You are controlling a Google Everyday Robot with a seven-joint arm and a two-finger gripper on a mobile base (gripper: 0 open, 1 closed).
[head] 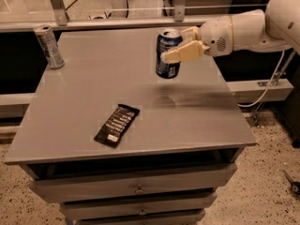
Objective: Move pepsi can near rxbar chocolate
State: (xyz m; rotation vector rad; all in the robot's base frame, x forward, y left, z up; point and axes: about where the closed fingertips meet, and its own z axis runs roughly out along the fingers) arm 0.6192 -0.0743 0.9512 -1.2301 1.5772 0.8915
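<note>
In the camera view, a grey table with drawers under its top fills most of the scene, and the robot's white arm reaches in over it from the right. At the arm's end, the gripper is pinching the pepsi can: one cream finger lies across the near side of the dark blue can, and the other shows behind it near the silver top. The can is held roughly upright and clear of the tabletop (a soft dark shadow sits on the surface just below it), above the right half of the table and toward its back edge. The rxbar chocolate lies flat near the front of the table, left of centre, a black wrapper with white lettering, set at a slant with its far end pointing up and to the right. The can and the bar are well apart, the can hanging behind and to the right of the bar. A slimmer silver-grey can stands on the far left corner of the table, leaning slightly, well away from both. A pale cable hangs down past the table's right side toward the speckled floor.
</note>
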